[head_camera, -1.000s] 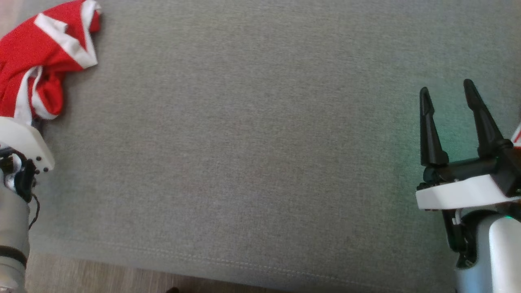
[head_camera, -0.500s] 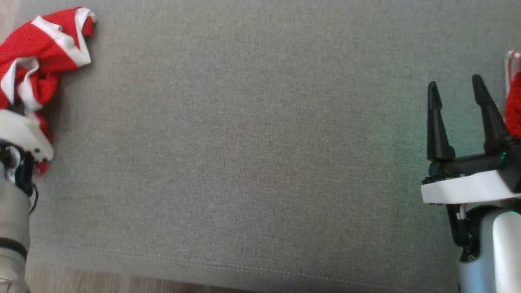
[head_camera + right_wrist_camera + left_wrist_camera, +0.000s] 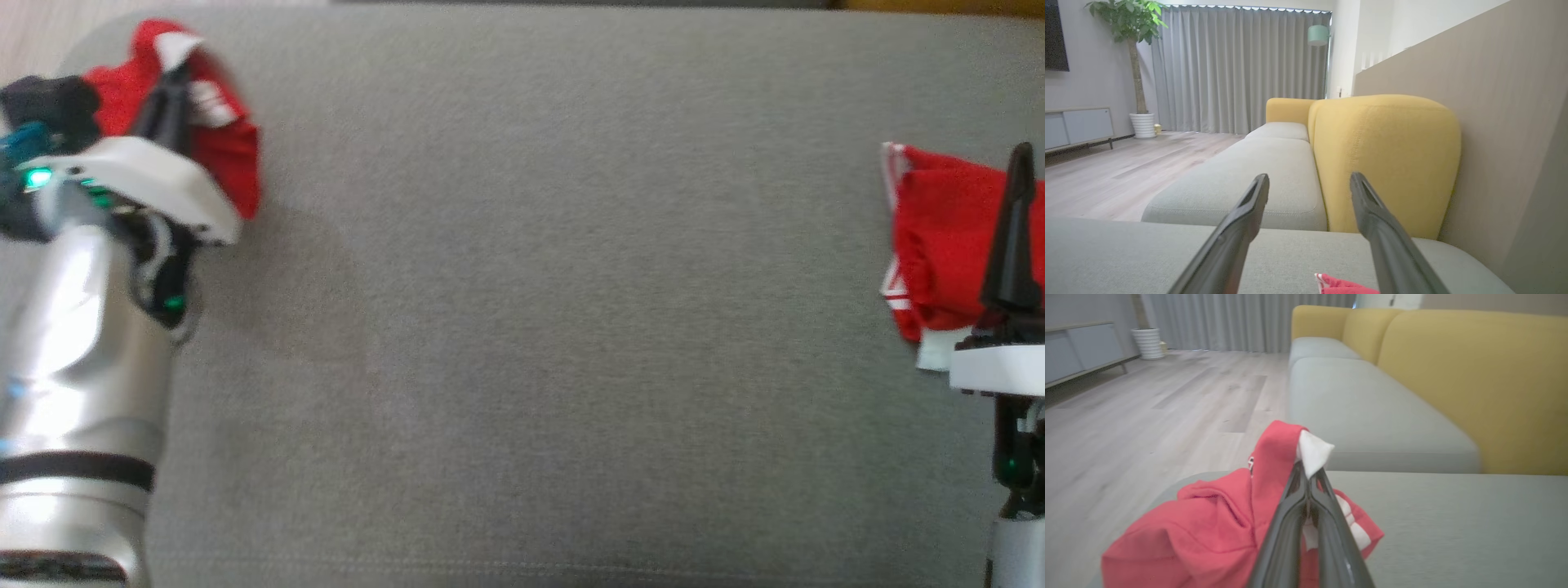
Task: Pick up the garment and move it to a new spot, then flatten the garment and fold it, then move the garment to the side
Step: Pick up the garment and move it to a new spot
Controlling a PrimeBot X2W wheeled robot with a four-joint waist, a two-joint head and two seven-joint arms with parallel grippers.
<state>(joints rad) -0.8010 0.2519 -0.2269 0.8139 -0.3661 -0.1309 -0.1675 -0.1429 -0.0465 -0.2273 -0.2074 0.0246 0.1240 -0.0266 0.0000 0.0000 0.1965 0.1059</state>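
Grey fabric cushion (image 3: pixel 531 327). Red garment (image 3: pixel 233 163) bunched on it at left hand (image 3: pixel 1308 477). Second red cloth (image 3: pixel 939 245) beside right hand (image 3: pixel 1309 179).

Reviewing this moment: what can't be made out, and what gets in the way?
Head view: the garment is hidden behind the left gripper and blurred; its kind is unclear.
Head view: a second red cloth is cut off by the right edge.
Right wrist view: below the right gripper, that cloth is cut by the bottom edge.
Left wrist view: the garment's lower part runs off the bottom edge.
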